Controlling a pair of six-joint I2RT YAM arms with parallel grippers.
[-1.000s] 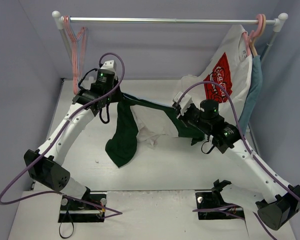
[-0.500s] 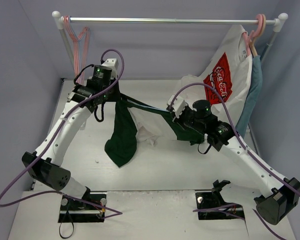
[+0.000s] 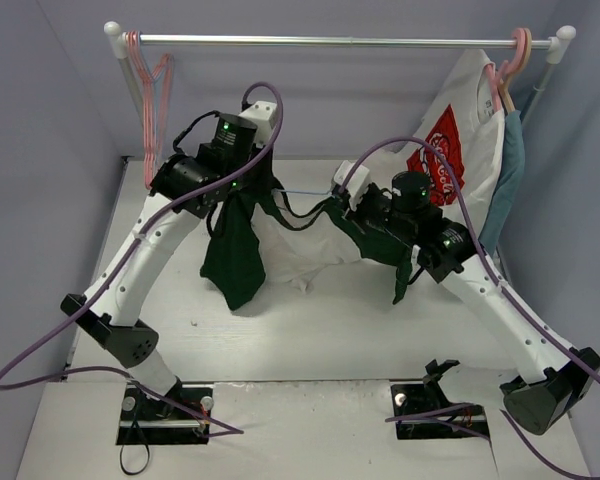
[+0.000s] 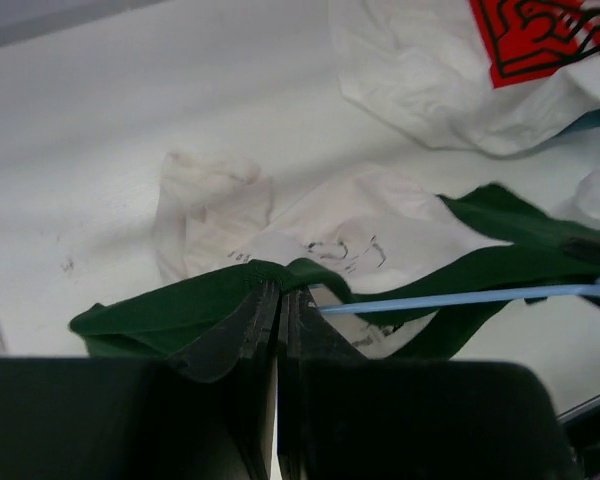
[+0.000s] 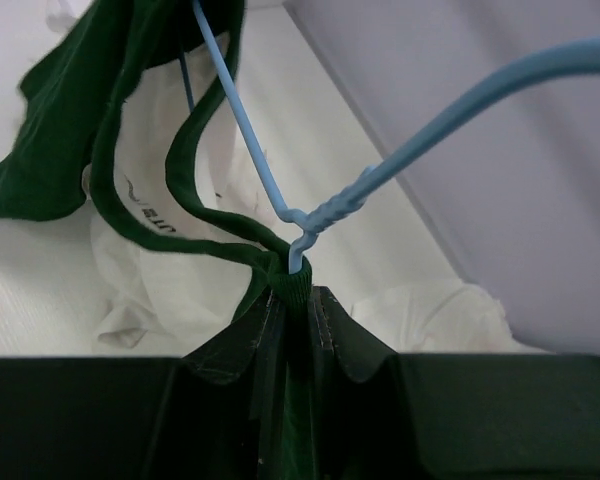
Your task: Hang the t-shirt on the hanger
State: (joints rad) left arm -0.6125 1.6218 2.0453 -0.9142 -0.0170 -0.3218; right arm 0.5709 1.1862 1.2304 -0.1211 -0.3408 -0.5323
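1. Left gripper (image 4: 279, 300): the jaws are pressed together on a green fold of the t-shirt (image 3: 235, 255). It is raised above the table (image 3: 330, 330), at about 10 o'clock from the table's middle in the top view.
2. Right gripper (image 5: 296, 290): the jaws are closed tight on a bunched green fold. The wire of the hanger (image 5: 248, 135) runs down into that fold just below its twisted neck. Whether the pads touch the wire itself cannot be told. It sits at about 1 o'clock from the table's middle.
3. Green and white t-shirt: it is off the table, slung between the two grippers. A green part hangs straight down from the left gripper, toward 6 o'clock. A narrow band sags across toward 3 o'clock to the right gripper, and more cloth drapes below that gripper.
4. Hanger: thin light-blue wire, held in the air. One arm reaches from the right gripper toward 9 o'clock and ends close beside the left fingers, at the green cloth.
5. White cloth (image 3: 295, 255): it is the body of the same t-shirt, hanging from the slung band.
6. Logo t-shirt (image 3: 450, 150): white with a red print, hanging at 2 o'clock from the right end of the rail (image 3: 340, 42).
7. Rail: it runs across the 12 o'clock side. Pink hangers (image 3: 150, 85) hang at its left end.
8. Teal garment (image 3: 510, 175): it hangs just beside the logo t-shirt, on its 3 o'clock side.
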